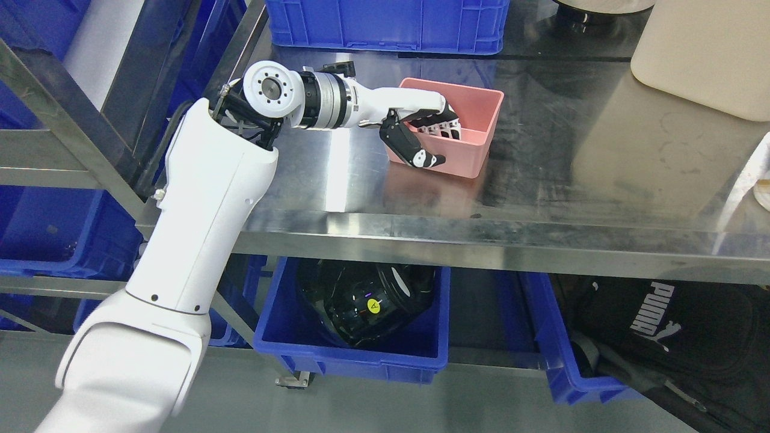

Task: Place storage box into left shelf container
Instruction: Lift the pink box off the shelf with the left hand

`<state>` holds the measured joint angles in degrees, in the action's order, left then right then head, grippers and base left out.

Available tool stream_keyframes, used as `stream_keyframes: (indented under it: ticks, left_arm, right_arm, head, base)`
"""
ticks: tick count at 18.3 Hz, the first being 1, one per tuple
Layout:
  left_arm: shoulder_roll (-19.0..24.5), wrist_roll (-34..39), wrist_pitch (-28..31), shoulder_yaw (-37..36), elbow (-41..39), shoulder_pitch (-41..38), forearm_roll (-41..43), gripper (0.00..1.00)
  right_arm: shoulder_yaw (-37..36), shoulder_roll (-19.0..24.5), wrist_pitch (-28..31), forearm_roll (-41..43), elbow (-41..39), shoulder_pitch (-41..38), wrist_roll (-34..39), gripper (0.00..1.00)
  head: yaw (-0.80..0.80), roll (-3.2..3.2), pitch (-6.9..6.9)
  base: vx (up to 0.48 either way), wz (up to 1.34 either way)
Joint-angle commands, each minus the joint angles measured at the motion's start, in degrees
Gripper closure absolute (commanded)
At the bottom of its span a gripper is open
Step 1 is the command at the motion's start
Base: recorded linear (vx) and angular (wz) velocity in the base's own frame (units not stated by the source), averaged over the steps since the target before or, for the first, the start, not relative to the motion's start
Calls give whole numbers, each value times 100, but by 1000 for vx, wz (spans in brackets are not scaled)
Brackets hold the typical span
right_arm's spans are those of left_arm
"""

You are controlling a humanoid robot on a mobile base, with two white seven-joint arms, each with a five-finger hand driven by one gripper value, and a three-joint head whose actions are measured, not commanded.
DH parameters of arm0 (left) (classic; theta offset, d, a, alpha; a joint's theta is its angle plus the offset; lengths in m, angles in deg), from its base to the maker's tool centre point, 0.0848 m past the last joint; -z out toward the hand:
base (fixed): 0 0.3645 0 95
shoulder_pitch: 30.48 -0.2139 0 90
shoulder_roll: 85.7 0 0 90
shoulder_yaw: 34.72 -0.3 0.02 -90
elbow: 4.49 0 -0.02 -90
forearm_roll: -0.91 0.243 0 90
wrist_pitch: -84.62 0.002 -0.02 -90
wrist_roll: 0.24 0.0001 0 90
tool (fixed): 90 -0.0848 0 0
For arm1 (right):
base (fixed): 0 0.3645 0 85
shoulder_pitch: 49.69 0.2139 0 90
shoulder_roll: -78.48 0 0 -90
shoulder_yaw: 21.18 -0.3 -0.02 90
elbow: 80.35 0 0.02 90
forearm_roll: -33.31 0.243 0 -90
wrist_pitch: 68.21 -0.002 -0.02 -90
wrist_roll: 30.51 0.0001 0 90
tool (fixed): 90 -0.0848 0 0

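**Pinch on the near-left wall**

The left hand (424,135) grips the pink box (466,129) by its near-left wall, fingers inside, thumb outside. The box sits on the steel table (541,180), apparently empty: probably light, stiff, slick plastic. A rim pinch may let it tilt.
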<state>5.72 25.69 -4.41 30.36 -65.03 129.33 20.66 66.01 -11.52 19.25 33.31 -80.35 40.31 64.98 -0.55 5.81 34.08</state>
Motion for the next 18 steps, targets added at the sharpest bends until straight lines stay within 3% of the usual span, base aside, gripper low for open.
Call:
stream_keyframes:
  ticks: [1,6,11,18]
  left_arm:
    - [-43,26,-517,1260,359,-2,90,99]
    - [-43,237,-948,2026,-475,-89,64,100]
    - [-43,184,-2389,2193,-1353,-502,46,100]
    - [-43,167,-2908,2465,-2743,-1495,38,100]
  right_arm:
    - [0,-100,-1,17,-100,-150,1007,0]
    - [0,-100,-1,17,-100,-150,1007,0]
    - [0,-100,-1,17,-100,-150,1007,0]
    - [0,-100,-1,17,-100,-150,1007,0]
  head:
    - [0,0,0]
    - [0,0,0]
    - [0,0,0]
    - [0,0,0]
  base:
    - [0,0]
    - [0,0]
    - [0,0]
    - [0,0]
